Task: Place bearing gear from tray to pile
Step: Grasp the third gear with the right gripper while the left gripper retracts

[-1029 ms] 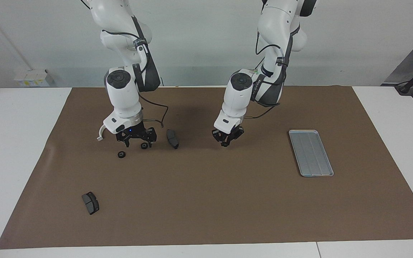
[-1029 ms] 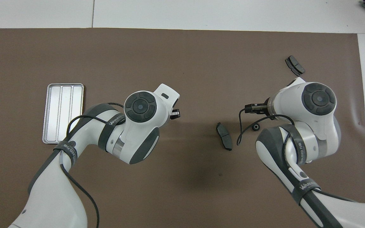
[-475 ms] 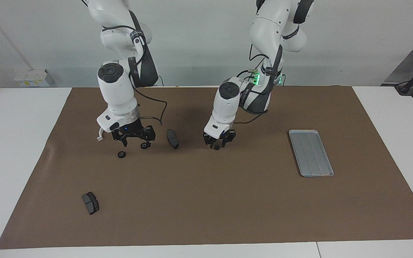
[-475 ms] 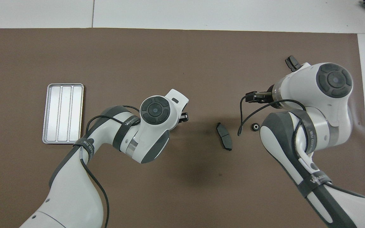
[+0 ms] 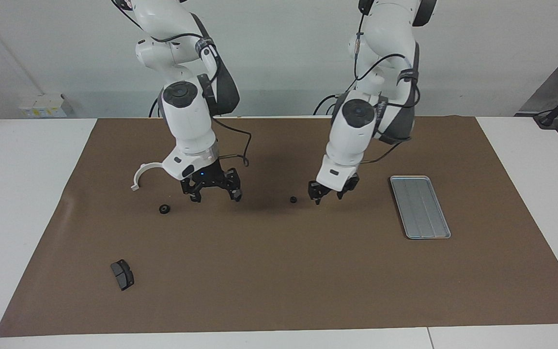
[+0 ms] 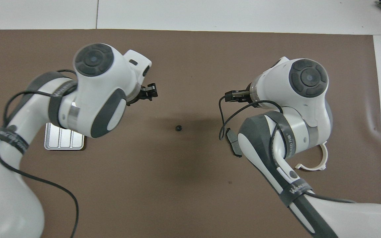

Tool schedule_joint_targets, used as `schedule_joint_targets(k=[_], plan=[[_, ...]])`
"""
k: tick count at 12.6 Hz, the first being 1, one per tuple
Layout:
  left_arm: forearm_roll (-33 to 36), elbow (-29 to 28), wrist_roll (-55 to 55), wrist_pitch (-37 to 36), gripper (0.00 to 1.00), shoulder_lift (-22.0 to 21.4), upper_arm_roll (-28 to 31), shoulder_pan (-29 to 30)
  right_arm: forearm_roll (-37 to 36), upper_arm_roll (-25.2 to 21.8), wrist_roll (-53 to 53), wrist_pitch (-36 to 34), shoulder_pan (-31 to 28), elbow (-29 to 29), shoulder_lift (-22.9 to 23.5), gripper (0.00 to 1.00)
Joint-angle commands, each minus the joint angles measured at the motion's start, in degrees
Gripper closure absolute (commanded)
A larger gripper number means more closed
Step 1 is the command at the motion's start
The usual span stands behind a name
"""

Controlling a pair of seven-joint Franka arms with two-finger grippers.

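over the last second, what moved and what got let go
The left gripper let go of a small black bearing gear, which now lies on the mat, and drew back toward the tray. The right gripper shifted from over one gear to over the brake pad toward mid-table, uncovering the white bracket. The tray, the other gear and the pad farthest from the robots stayed put.

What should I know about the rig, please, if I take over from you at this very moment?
Left claw: open, empty, well above the mat between the small gear and the tray.
Right claw: open, over a brake pad.
Tray: nothing in it.
Pile: white bracket, another gear and a second pad, toward the right arm's end.
Done: gear is off the tray.
Left: it lies apart from the pile; probably move it closer.
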Motion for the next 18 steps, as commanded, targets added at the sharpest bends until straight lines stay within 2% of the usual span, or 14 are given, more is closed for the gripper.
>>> schedule_joint_targets(k=[1, 3, 5, 8, 10, 11, 14, 15, 18], plan=[[-0.86, -0.68, 14.20, -7.65, 0.22, -5.78, -0.66, 9.36, 0.12, 0.02, 5.96, -1.34, 4.14, 5.60, 4.88, 0.00], [-0.77, -0.77, 25.28, -11.35, 0.16, -8.25, -0.40, 15.07, -1.02, -0.07, 9.40, -1.51, 6.87, 7.01, 6.20, 0.00], [-0.42, -0.77, 32.16, -13.55, 0.00, -11.06, -0.40, 19.65, -3.65, -0.07, 14.83, -2.04, 10.90, 9.46, 9.26, 0.00], [0.36, 1.32, 32.80, -17.93, 0.00, -14.32, -0.22, 21.08, -6.38, -0.07, 21.52, -3.00, 14.87, 15.69, 16.64, 0.00], [1.95, 7.63, 32.80, -23.99, 0.00, -13.89, -0.57, 20.73, -6.91, -0.07, 23.12, -2.83, 16.27, 17.64, 19.46, 0.00], [1.95, 8.54, 32.72, -24.89, 0.00, -13.89, -0.57, 20.38, -7.17, -0.07, 23.99, -2.22, 17.07, 18.08, 20.78, 0.00], [1.77, 7.84, 32.71, -23.41, 0.00, -14.24, -1.01, 20.29, -7.61, 0.02, 23.92, -1.07, 17.25, 17.31, 20.80, 0.00], [1.77, 7.58, 32.63, -22.62, 0.00, -13.98, -0.92, 20.20, -7.53, 0.02, 24.00, -1.16, 17.68, 16.69, 20.80, 0.02], [1.77, 6.00, 32.80, -18.93, 0.00, -13.36, -0.92, 20.72, -7.44, 0.02, 23.83, -0.20, 18.04, 14.14, 20.27, 0.30]])
